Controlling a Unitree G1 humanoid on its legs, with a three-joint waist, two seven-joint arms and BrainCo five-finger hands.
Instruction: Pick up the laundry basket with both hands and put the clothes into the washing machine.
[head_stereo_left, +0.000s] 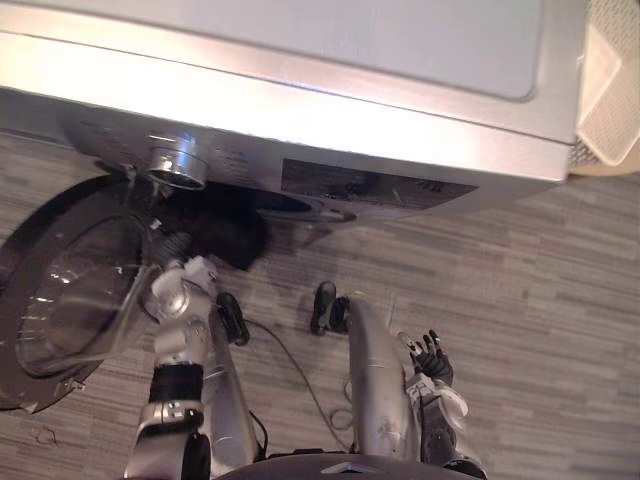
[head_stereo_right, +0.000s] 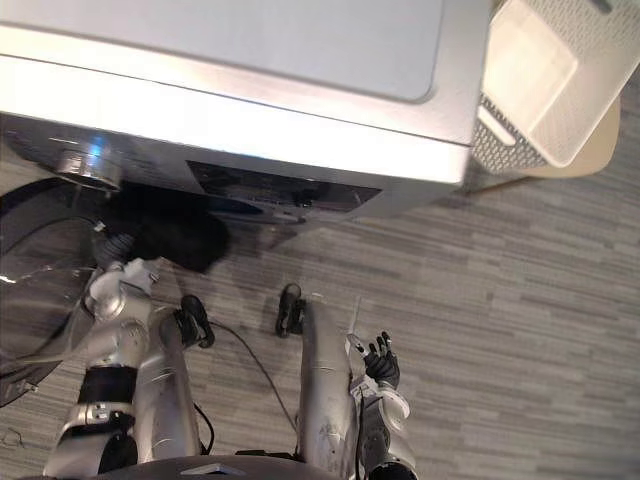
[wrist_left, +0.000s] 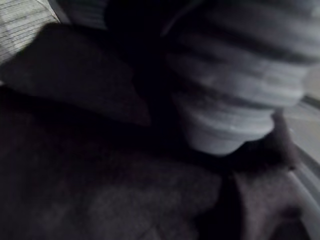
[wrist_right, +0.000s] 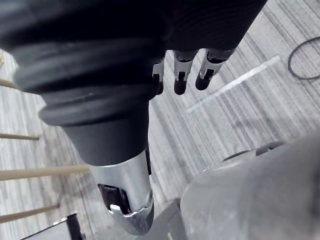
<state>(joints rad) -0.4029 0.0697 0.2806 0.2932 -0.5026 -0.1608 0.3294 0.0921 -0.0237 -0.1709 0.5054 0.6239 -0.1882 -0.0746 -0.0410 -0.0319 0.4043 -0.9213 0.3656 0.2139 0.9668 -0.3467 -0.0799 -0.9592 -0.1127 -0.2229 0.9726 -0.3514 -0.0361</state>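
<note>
The silver washing machine (head_stereo_left: 300, 110) stands in front of me with its round glass door (head_stereo_left: 70, 290) swung open to the left. A black garment (head_stereo_left: 225, 235) hangs at the drum opening. My left hand (head_stereo_left: 180, 245) reaches into that garment, which covers only the fingers. In the left wrist view, dark cloth (wrist_left: 100, 190) lies against the ribbed cover. My right hand (head_stereo_right: 380, 362) hangs low at my right side, away from the machine, fingers (wrist_right: 185, 75) straight and holding nothing. The white laundry basket (head_stereo_right: 540, 90) sits to the right of the machine.
The basket rests on a beige wooden stand (head_stereo_right: 590, 150), whose pale wooden legs (wrist_right: 30, 172) show in the right wrist view. The open door juts out over the grey plank floor (head_stereo_left: 540, 300) on the left. A pale strip (wrist_right: 235, 82) lies on the floor.
</note>
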